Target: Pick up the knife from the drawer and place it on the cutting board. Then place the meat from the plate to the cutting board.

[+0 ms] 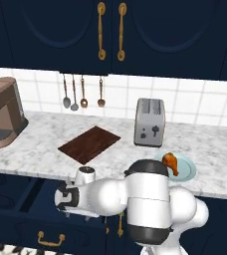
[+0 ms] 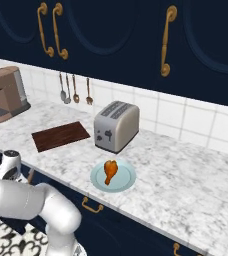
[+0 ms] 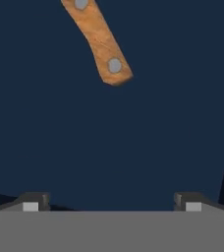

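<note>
Hanging wide apart and empty, the gripper (image 3: 112, 202) shows its two dark fingertips (image 3: 34, 201) at the bottom of the hand view, over the navy floor of the open drawer (image 3: 133, 147). One knife (image 3: 99, 42) lies there; its tan riveted handle slants down from the top edge at upper centre, well clear of the fingers, and the blade is out of frame.

By my reading, the first step, fetching the knife, is in hand and nothing is gripped yet. The next move calls for bringing the fingers up over the handle, straddling it across its width, then closing.

In the left base view, one cutting board (image 1: 89, 144) lies bare at centre, and at lower right one drumstick of meat (image 1: 171, 162) sits on one plate (image 1: 187, 172), right of one toaster (image 1: 150, 122).
</note>
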{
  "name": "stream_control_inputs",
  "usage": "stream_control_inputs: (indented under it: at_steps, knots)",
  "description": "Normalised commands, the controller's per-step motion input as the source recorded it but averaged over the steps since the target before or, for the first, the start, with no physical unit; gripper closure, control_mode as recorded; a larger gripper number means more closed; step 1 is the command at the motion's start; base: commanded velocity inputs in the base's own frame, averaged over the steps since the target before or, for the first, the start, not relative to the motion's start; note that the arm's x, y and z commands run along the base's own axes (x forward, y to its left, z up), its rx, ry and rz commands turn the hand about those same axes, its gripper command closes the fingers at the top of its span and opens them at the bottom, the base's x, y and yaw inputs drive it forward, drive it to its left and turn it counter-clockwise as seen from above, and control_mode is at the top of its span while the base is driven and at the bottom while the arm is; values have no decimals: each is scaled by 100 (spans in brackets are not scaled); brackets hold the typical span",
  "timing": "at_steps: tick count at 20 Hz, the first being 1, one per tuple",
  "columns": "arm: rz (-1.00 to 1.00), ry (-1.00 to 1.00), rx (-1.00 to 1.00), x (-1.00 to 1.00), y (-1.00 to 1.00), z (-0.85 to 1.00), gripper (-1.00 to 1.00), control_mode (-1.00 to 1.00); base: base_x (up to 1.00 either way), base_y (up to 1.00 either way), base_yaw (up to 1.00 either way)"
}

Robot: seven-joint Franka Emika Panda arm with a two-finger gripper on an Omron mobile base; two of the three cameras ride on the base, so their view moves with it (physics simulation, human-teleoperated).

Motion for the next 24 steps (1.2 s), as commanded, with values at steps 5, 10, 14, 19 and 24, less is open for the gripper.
stream_control_inputs:
  at_steps: [5,10,14,19,24]
  knots:
    - [7,15,0,-75,100,-34,-100,-100,0,0,0]
    - [12,29,0,-80,100,-30,-100,-100,0,0,0]
    - [16,32,0,-100,100,-26,-100,-100,0,0,0]
    - [16,34,0,-100,100,-5,-100,-100,0,0,0]
    - [13,25,2,-86,89,-13,-100,-100,0,0,0]
